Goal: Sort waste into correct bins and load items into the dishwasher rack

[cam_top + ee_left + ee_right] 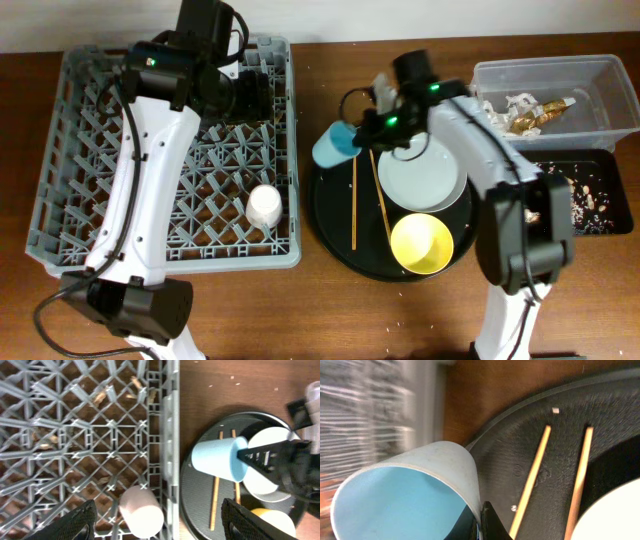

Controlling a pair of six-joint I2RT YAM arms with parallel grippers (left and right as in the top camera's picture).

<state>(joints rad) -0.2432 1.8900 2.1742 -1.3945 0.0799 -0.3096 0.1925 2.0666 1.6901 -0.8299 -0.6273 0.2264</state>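
Blue cup (332, 146) is gripped at its rim by right claw (243, 455), which is closed on the wall. It is tipped sideways just right of rack (90, 150). Left claw (158, 504) is spread wide and empty over rack's right edge, above pink cup (142, 512).

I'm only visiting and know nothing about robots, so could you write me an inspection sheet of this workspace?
Surface: brown wooden table.
Job's things: pink cup lying in the rack; plate, yellow bowl and two chopsticks on the round black tray; wrapper and tissue in the clear tub; scraps in the shallow black tray.
Clutter: pale specks on the table.
Grippers: left fingers open over the rack's edge; right fingers clamp the blue cup at its rim, cup tilted at the round tray's edge.
Cables: black cables run along both arms.
Surroundings: pale wall behind the table.
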